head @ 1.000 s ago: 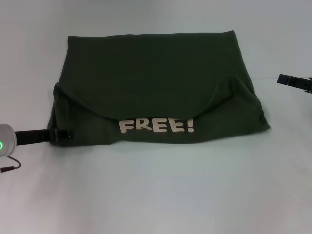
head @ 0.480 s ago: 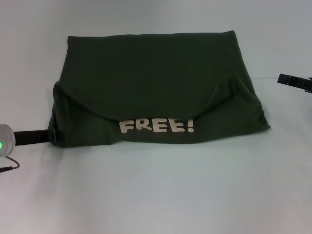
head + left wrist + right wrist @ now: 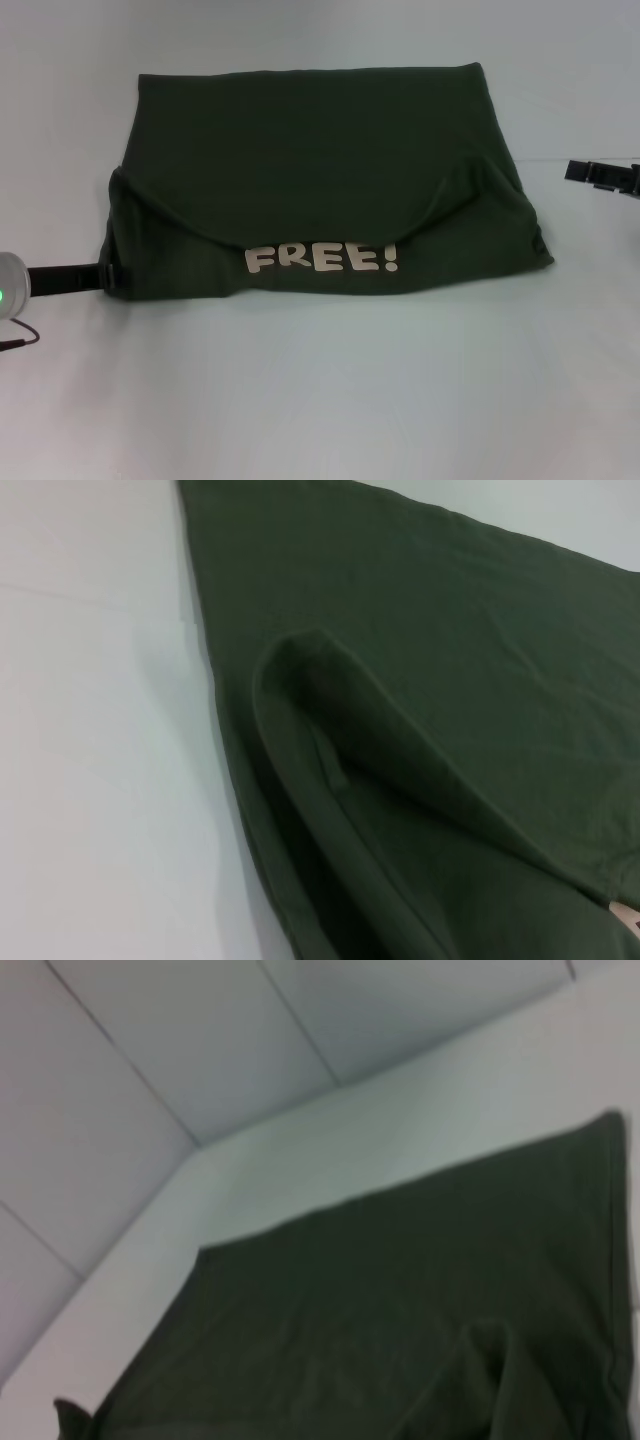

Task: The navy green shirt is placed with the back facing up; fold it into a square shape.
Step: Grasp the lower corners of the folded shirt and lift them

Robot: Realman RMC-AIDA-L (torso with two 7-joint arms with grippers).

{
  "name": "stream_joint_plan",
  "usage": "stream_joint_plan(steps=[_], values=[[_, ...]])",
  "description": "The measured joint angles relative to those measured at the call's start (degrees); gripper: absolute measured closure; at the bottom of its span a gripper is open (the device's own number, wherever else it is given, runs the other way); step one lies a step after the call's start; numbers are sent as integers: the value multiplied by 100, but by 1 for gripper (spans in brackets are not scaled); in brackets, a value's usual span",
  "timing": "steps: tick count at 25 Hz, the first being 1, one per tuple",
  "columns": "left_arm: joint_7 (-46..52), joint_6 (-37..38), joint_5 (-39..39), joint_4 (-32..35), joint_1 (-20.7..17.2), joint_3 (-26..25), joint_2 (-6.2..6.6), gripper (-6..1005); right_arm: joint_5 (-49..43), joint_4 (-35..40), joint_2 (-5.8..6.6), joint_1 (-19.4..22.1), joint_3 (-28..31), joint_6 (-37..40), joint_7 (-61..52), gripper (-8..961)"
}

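Note:
The navy green shirt [image 3: 320, 150] lies on the white table, folded into a wide block. Its front strip is turned up, so the cream "FREE!" lettering [image 3: 322, 258] shows along the near edge. My left gripper [image 3: 103, 275] is low at the shirt's near left corner, right at the cloth's edge. My right gripper [image 3: 572, 171] hovers beyond the shirt's right edge, apart from it. The left wrist view shows the folded flap and its rolled edge [image 3: 330, 770]. The right wrist view shows the shirt's plain surface [image 3: 400, 1310].
The white table [image 3: 320, 400] stretches in front of the shirt and around it. A wall and a corner line show behind the table in the right wrist view [image 3: 180, 1050]. A thin cable [image 3: 20, 340] hangs by my left arm.
My left gripper has closed at the shirt's near left corner. My right gripper has shifted slightly down and left. The shirt has not moved.

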State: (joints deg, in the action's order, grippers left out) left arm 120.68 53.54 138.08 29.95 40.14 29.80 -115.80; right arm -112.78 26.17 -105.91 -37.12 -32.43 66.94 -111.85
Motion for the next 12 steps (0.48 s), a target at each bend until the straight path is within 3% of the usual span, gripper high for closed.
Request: stream_joint_plan(steps=[4,8,12], values=[[14,12,0,2,4,2,4,971,-723,296,112,-179,-244,194,-1044,230],[17,17,0,2,17,14,5,970,-1360,334,318,-426,-404,417,-1860,234],[29,25,-1,2,31,22,6,970,-1881,356,384,-614,-518,490,-2191,237]])
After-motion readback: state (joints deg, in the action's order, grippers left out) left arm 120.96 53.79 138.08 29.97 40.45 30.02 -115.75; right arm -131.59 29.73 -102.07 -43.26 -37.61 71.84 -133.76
